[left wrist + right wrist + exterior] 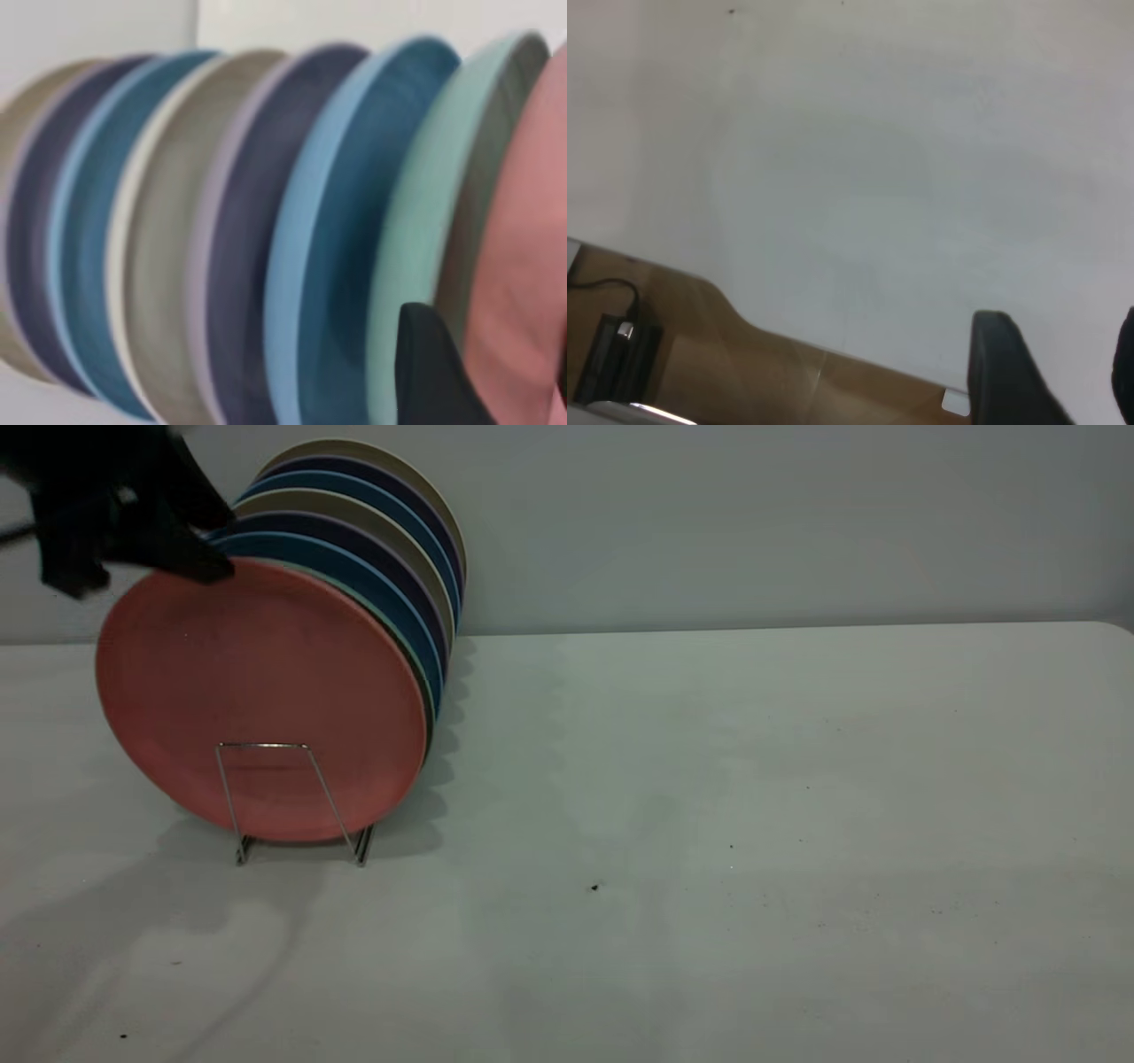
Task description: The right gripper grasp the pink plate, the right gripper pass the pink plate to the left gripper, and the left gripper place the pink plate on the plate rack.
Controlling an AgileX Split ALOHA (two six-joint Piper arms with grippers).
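The table [753, 824] carries the plate rack [292, 802] at its left end, filled with a row of upright plates [390, 540], and the pink plate [257, 691] stands in the frontmost slot against a teal-green plate [416, 239]. The left gripper [190, 545] has opened around the pink plate's top rim, so the placing step looks nearly finished. Next it should lift clear; the right gripper [1050, 372], fingers apart, idles over bare table

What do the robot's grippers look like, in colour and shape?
The left gripper is matte black and bulky, a claw with short pointed fingers. Of the right gripper only dark, rounded fingers show. No markings or cables are visible on either.
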